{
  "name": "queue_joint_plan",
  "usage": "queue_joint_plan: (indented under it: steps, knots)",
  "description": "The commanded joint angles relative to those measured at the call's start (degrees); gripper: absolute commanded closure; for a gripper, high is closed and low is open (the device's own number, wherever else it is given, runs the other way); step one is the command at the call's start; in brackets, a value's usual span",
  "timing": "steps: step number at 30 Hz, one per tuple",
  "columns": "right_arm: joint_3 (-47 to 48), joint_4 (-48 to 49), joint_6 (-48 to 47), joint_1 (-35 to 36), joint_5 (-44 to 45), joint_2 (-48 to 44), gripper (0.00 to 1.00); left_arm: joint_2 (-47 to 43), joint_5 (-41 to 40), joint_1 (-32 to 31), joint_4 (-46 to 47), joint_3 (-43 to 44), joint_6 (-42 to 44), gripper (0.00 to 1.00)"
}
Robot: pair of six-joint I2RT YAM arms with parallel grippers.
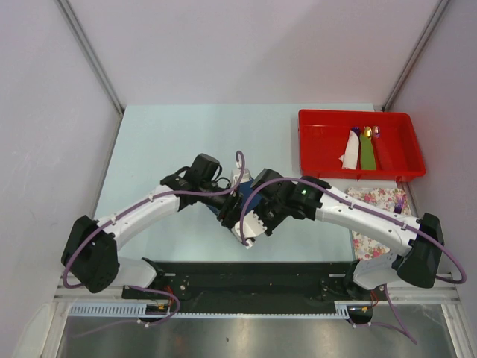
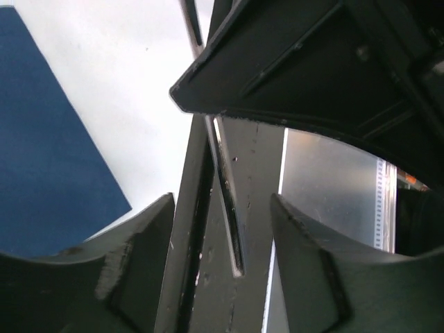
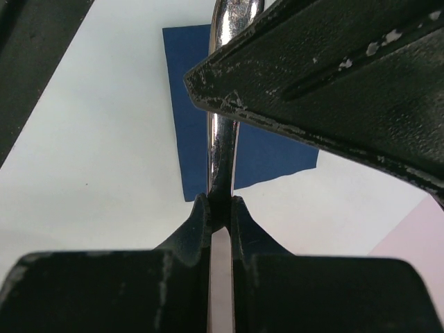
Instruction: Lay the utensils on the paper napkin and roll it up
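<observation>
The dark blue paper napkin [image 1: 226, 211] lies flat on the table under both grippers; it also shows in the left wrist view [image 2: 48, 159] and the right wrist view [image 3: 191, 104]. My right gripper [image 3: 220, 205] is shut on a slim metal utensil [image 3: 222, 139], seen edge-on and held above the napkin. In the left wrist view that dark grey utensil [image 2: 229, 208] runs between the fingers of my left gripper [image 2: 222, 205], which is open around it. In the top view the left gripper [image 1: 229, 203] and right gripper [image 1: 257, 216] meet over the napkin and hide most of it.
A red tray [image 1: 320, 160] at the back right holds more utensils, a white napkin and a green piece. A pink-flowered white cloth [image 1: 380, 201] lies under the right arm. The table's near edge and a black rail [image 1: 246, 280] are just below the grippers.
</observation>
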Motion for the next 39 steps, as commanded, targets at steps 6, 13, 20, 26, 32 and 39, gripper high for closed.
queue_joint_plan:
  steps: [6, 13, 20, 26, 32, 39]
  knots:
    - [2.0, 4.9, 0.6, 0.9, 3.9, -1.3, 1.0, 1.0, 3.3, -1.1, 9.3, -1.3, -7.0, 0.8]
    - [0.3, 10.3, 0.6, 0.9, 6.6, -3.1, 1.0, -1.3, 2.9, -1.4, 14.9, -3.2, -9.3, 0.8]
    - [0.7, 9.1, -0.5, 1.7, 7.2, -3.3, 1.0, 0.7, 1.3, -3.0, 11.6, -1.8, -7.6, 0.62]
    - [-0.2, 12.0, 2.1, 2.5, 9.0, -4.2, 0.93, -1.9, 0.0, -2.8, 15.5, -4.1, -9.8, 1.0]
    - [-2.1, 22.6, 12.0, 0.4, 13.0, -8.4, 0.13, -10.3, -1.9, 1.8, 30.2, -10.5, -19.2, 1.0]
    - [4.4, 32.1, 49.0, -14.2, 3.0, -11.3, 0.0, -20.5, -13.3, 5.1, 49.1, -19.3, -27.4, 1.0]
